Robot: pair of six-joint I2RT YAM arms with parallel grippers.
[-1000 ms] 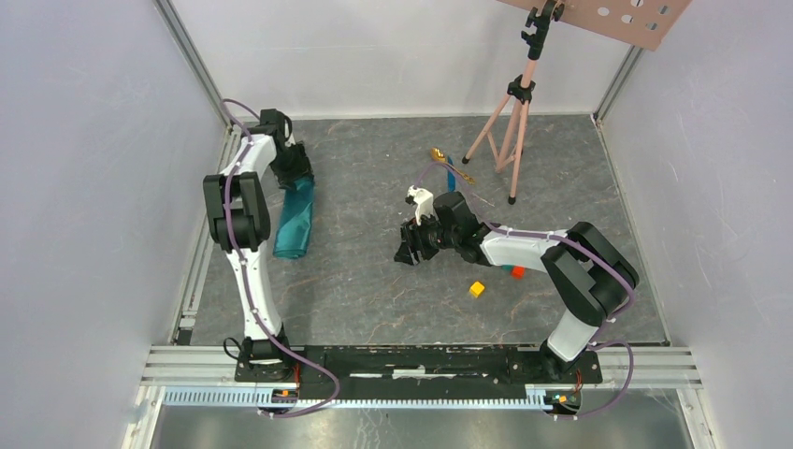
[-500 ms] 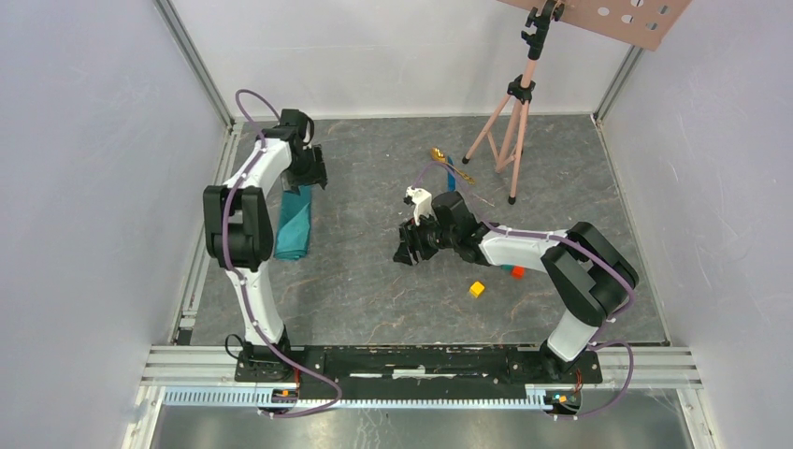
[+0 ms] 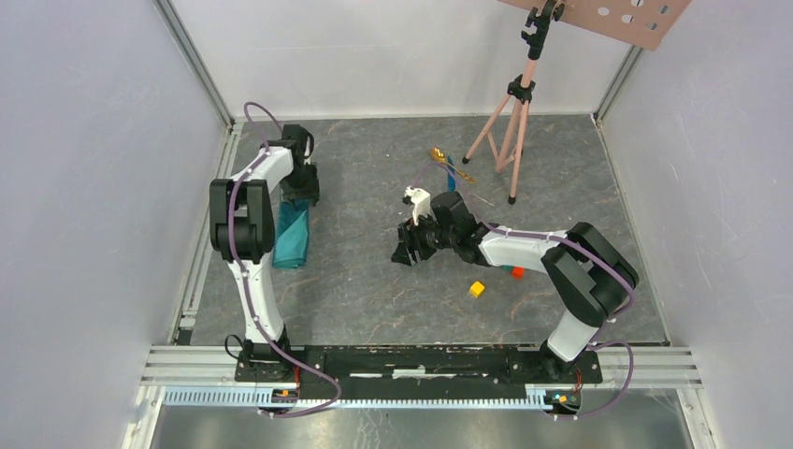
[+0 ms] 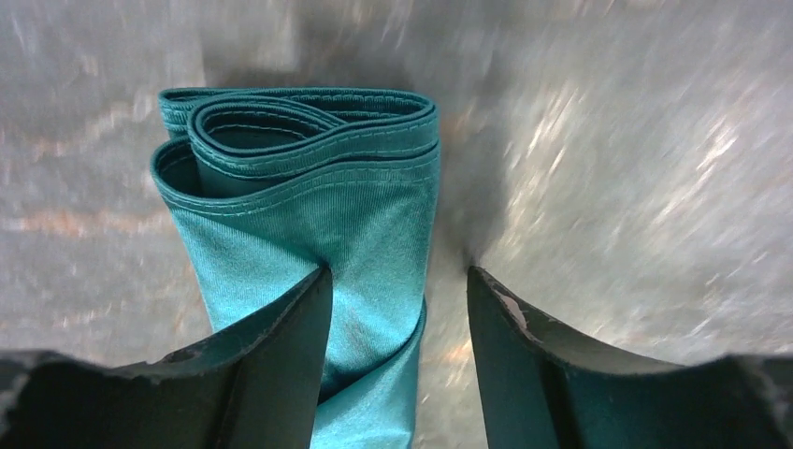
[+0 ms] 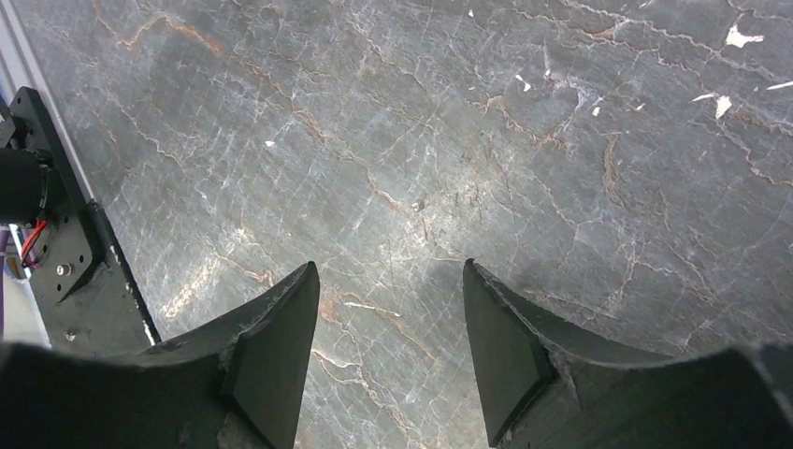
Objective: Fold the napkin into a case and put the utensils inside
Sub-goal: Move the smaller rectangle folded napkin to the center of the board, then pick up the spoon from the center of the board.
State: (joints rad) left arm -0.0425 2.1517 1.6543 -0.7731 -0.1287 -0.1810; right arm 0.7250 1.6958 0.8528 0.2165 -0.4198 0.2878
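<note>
The napkin (image 4: 309, 206) is folded into a long narrow teal bundle. It lies flat at the far left of the table (image 3: 374, 299), running near-to-far beside the left wall rail. Its end shows stacked hemmed layers curled over each other in my left wrist view.

My left gripper (image 4: 397, 281) sits over the bundle's far end with the fingers spread wide and nothing held. One finger (image 4: 281, 355) overlaps the cloth and the other is over bare table just beside the bundle's edge. I can't tell if either touches. The table looks smeared in that view.

My right gripper (image 5: 388, 276) is mid-table, well apart from the napkin, angled down. Its fingers are wide and empty, with only tabletop between them.

The utensils lie at the far middle: the gold spoon (image 3: 437, 153) with the blue knife (image 3: 453, 173) just beside it, near the tripod (image 3: 512, 122).

A yellow cube (image 3: 477, 289) and a red cube (image 3: 517, 271) sit by my right forearm.

The surface is grey, marble-look with pale veins, tan streaks and some white chips. The walls are plain white, with metal corner posts and an aluminium rail (image 3: 421, 360) at the near edge. A tan perforated board (image 3: 598, 14) tops the tripod.
</note>
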